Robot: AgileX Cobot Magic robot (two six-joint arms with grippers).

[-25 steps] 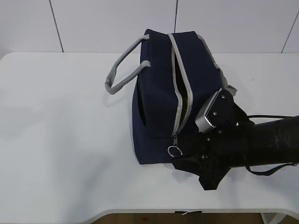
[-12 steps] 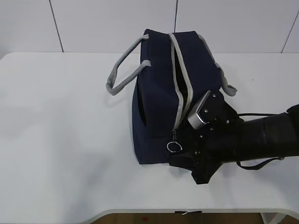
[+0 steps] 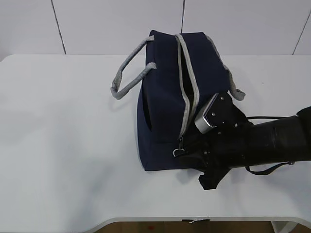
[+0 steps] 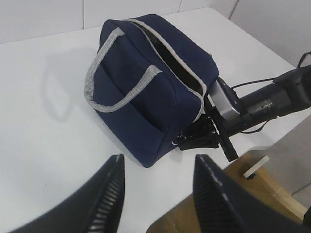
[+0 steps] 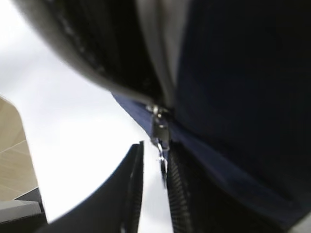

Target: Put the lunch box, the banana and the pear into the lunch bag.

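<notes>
**Zipper pull in the jaws, bag contents unseen**

While the lunch bag stands upright near the middle of the tabletop, toward the far edge, the right gripper sits at the bag's near end, right at the metal ring pull. In the right wrist view its two fingers stand close together with the zipper slider and ring between them; it looks like a pinch on the pull, though the blur up close makes contact hard to confirm. The left gripper hangs with jaws parted and empty, well back from the bag on the left side of the table.

The grey zipper runs along the top of the bag and gapes for most of its length, showing a dark slit. No lunch box, banana or pear lies anywhere on the tabletop in any view. My judgement is that they are likely inside already and that closing the zipper is the step in hand, but the interior is too dark to tell.
</notes>
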